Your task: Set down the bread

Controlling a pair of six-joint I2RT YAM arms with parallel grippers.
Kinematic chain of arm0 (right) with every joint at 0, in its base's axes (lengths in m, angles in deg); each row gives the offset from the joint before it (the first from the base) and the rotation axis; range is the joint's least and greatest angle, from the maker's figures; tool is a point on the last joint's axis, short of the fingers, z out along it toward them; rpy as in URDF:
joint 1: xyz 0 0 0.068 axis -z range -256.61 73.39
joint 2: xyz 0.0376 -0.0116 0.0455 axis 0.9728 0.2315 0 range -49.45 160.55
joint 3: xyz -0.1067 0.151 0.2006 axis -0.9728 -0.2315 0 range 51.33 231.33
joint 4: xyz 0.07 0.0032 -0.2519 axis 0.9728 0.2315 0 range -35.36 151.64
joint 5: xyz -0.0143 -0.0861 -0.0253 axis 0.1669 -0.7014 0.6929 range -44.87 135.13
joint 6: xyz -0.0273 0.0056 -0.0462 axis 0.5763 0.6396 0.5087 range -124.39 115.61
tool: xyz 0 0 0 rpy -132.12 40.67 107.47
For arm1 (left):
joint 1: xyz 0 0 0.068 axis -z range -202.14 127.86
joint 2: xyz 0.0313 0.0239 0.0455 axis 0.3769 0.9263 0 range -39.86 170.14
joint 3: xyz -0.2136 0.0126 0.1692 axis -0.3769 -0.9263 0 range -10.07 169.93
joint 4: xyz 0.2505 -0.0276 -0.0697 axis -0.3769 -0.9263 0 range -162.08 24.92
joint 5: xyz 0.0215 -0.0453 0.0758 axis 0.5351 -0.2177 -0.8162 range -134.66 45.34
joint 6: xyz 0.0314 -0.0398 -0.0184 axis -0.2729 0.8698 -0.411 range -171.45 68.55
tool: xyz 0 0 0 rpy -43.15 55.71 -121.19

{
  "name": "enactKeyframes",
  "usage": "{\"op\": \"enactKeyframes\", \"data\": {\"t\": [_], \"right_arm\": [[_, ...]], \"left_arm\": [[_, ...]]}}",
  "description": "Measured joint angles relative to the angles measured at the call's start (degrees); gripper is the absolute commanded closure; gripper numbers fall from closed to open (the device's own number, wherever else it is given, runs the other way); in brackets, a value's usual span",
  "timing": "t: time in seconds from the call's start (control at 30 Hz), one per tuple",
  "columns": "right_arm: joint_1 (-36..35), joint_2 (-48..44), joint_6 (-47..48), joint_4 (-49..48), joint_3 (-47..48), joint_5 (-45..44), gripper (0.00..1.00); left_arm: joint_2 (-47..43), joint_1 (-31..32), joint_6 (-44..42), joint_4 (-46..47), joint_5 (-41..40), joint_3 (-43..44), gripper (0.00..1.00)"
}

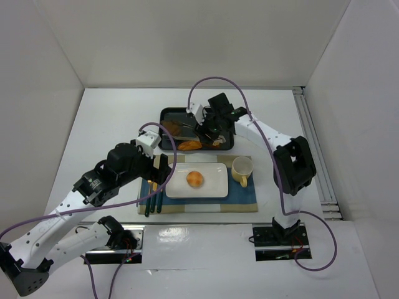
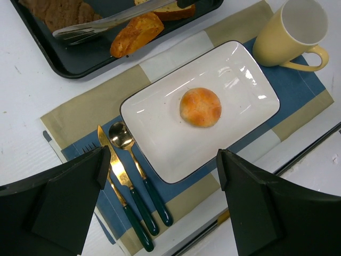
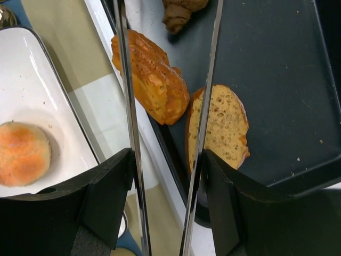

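A round golden bun (image 1: 195,179) lies in the middle of the white rectangular plate (image 1: 213,189); the left wrist view shows it too (image 2: 200,106). My left gripper (image 1: 163,169) hovers open and empty over the plate's near-left edge (image 2: 163,154). My right gripper (image 1: 209,128) is part open around metal tongs (image 3: 128,106), whose two arms run between its fingers (image 3: 168,154). The tongs reach over the black tray (image 3: 277,80), their arms spread above a long golden roll (image 3: 152,77) and a bread slice (image 3: 218,125). The tongs' tips are out of frame in the right wrist view.
A dark brown pastry (image 3: 181,10) lies farther back in the tray. A yellow mug (image 1: 242,168) stands right of the plate on the blue and tan placemat (image 1: 243,202). Gold cutlery with green handles (image 2: 128,181) lies left of the plate.
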Motion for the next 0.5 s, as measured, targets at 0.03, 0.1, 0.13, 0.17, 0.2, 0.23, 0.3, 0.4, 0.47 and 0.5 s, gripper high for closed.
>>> {"op": "enactKeyframes", "data": {"t": [0.03, 0.1, 0.13, 0.17, 0.2, 0.23, 0.3, 0.4, 0.47, 0.5], "right_arm": [[-0.37, 0.17, -0.24, -0.33, 0.02, -0.31, 0.38], [-1.07, 0.22, -0.52, -0.74, 0.02, -1.22, 0.38], [-1.27, 0.22, -0.66, -0.92, 0.04, -1.46, 0.38], [-1.38, 0.24, -0.70, -0.94, 0.28, -1.77, 0.36], [-1.53, 0.33, -0.85, -1.11, 0.48, -2.12, 0.36], [-1.81, 0.39, -0.85, -1.14, 0.68, -2.58, 0.36], [-1.86, 0.52, -0.87, -1.33, 0.87, -3.50, 0.36], [-1.86, 0.94, -0.85, -1.38, 0.92, -4.92, 0.35], [-1.86, 1.20, -0.76, -1.36, 0.92, -5.88, 0.35], [-1.86, 1.31, -0.76, -1.38, 0.92, -6.27, 0.35]], "left_arm": [[0.00, 0.00, 0.00, 0.00, 0.00, 0.00, 0.00], [0.00, 0.00, 0.00, 0.00, 0.00, 0.00, 0.00], [0.00, 0.00, 0.00, 0.00, 0.00, 0.00, 0.00], [0.00, 0.00, -0.02, -0.02, 0.00, 0.00, 0.00], [0.00, 0.00, 0.00, 0.00, -0.02, 0.00, 0.00], [0.00, 0.00, 0.00, 0.00, -0.02, 0.00, 0.00], [0.00, 0.00, 0.00, 0.00, -0.02, 0.00, 0.00], [0.00, 0.00, 0.00, 0.00, -0.02, 0.00, 0.00], [0.00, 0.00, 0.00, 0.00, -0.02, 0.00, 0.00], [0.00, 0.00, 0.00, -0.02, -0.02, 0.00, 0.00]]}}
